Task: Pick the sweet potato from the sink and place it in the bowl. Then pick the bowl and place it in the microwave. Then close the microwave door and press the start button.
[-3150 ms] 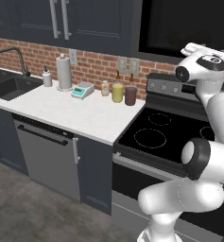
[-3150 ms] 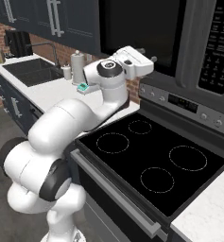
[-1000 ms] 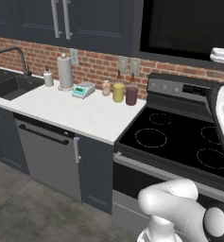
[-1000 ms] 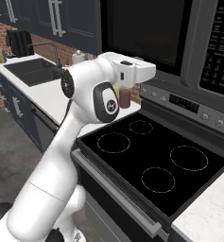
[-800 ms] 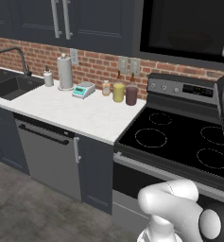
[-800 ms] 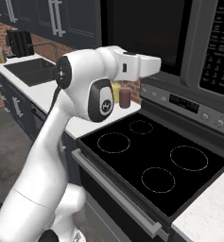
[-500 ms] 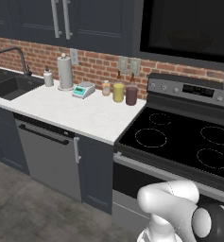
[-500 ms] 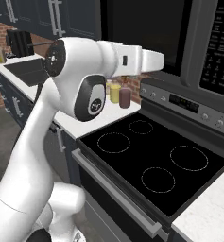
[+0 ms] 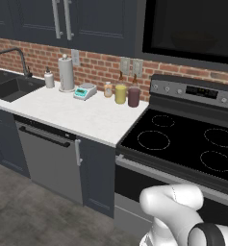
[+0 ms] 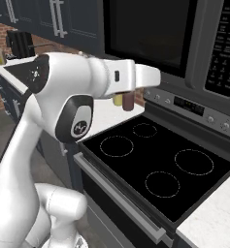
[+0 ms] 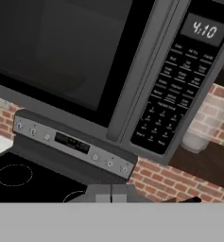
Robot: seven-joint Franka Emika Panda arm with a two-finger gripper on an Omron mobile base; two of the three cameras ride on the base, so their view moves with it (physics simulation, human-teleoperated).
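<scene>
The large black boxy microwave hangs above the black glass-top stove, and its wide dark-grey door with the big black window sits flush against the body, closed. Through that glass in the left base view, a faint rounded brownish shape shows inside, too dim to name; the sweet potato cannot be made out in any view.

The hand view brings up the keypad panel to the right of the door, with a lit clock reading 4:10 at the top. Below it runs the stove's grey control strip with its knobs, and red brick wall beyond.

From the right base view, the white arm stretches level across the stove toward the microwave front. The gripper peeks in at the bottom of the hand view, fingers pressed together with nothing between them.

Over on the left base view: the matte black sink at the far left, its basin showing nothing inside, with its gooseneck faucet. Along the white counter stand a paper-towel roll, a small teal scale and three little jars.
</scene>
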